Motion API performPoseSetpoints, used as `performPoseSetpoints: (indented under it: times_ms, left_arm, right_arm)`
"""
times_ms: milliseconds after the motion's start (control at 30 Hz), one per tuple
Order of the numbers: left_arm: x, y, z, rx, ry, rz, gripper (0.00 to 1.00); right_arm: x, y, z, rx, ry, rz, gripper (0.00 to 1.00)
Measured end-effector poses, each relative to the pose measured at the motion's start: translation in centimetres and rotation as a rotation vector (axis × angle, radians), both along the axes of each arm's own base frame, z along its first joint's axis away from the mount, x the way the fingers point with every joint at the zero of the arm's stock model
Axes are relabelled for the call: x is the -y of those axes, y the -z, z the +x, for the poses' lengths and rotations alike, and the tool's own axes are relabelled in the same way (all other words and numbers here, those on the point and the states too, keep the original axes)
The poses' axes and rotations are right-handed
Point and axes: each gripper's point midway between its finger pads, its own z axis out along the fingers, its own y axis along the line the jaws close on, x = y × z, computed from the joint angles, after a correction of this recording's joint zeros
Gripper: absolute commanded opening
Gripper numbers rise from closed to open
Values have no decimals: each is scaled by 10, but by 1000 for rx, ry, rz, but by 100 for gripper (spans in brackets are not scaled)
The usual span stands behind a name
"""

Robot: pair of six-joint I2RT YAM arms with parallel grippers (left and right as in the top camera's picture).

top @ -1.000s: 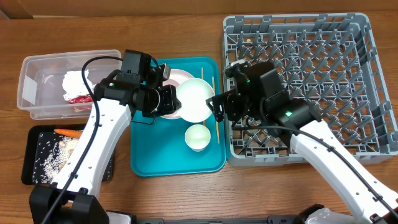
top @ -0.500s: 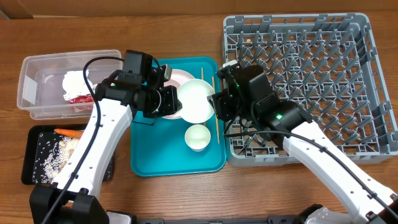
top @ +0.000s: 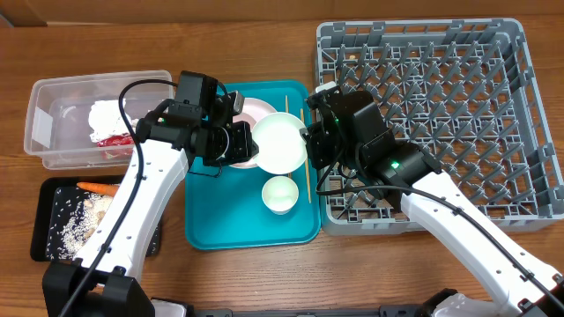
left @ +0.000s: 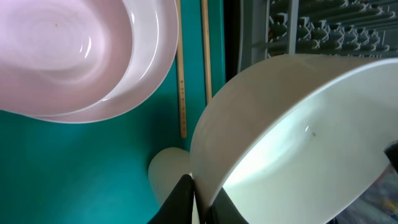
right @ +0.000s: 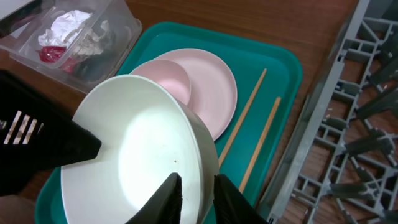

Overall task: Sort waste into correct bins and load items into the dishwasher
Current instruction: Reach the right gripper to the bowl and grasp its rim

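Note:
A whitish bowl [top: 279,143] hangs tilted over the teal tray [top: 211,224], held by my left gripper. My left gripper [top: 249,145] is shut on its left rim; in the left wrist view the fingers [left: 202,199] pinch the bowl [left: 298,137] wall. My right gripper [top: 306,145] straddles the right rim, one finger inside and one outside the bowl [right: 137,155], closing on it. Under the bowl lie the pink plate [top: 256,110] and the small white cup [top: 279,194]. The grey dishwasher rack [top: 441,88] stands at the right.
Two wooden chopsticks [top: 307,176] lie along the teal tray's right edge. At the left, the clear tub [top: 53,132] holds a white napkin [top: 107,114] and a red wrapper [top: 113,139]. The black tray [top: 44,238] holds a carrot [top: 95,187] and rice [top: 84,220].
My right gripper's jaws have nearly closed over the bowl's right rim. The left gripper stayed on the bowl.

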Motion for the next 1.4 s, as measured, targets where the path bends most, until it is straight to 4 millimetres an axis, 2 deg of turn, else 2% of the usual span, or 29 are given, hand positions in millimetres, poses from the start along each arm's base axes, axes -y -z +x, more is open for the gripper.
performPoseSetpoints:
  times_ms: [133,233,333,433,500,600,700,1000,1067,1200,1267,1400]
  left_arm:
    - [0,-1,4,18,-5,0,4]
    - [0,-3,8,36,-7,0,4]
    - [1,-3,9,40,-5,2,4]
    - [0,-2,8,36,-7,10,4]
    - [-1,-1,7,31,-9,15,5]
    - [-2,0,6,27,-10,17,6]
    - [-1,0,6,26,-10,17,8]
    - [6,-5,2,20,13,-19,15]
    - [7,-6,2,21,16,-25,24]
    - [7,-6,3,25,13,-26,75]
    - [7,-7,5,34,10,-23,85]
    - [9,-11,13,68,4,-36,92]
  right_arm:
    - [0,2,-1,-6,-2,-5,27]
    - [0,4,-1,-13,-2,-6,26]
    - [-1,12,0,-32,2,-16,17]
    - [-1,17,4,-36,9,-23,18]
    - [-2,16,6,-28,9,-18,22]
    - [-5,12,8,-9,4,-5,22]
    - [-6,8,10,8,6,4,4]
    - [5,12,14,15,45,-41,4]
    - [5,12,14,13,45,-40,4]
    - [3,11,13,10,32,-28,4]
    - [-1,8,14,19,21,-11,4]
    - [-3,5,14,27,17,-1,4]
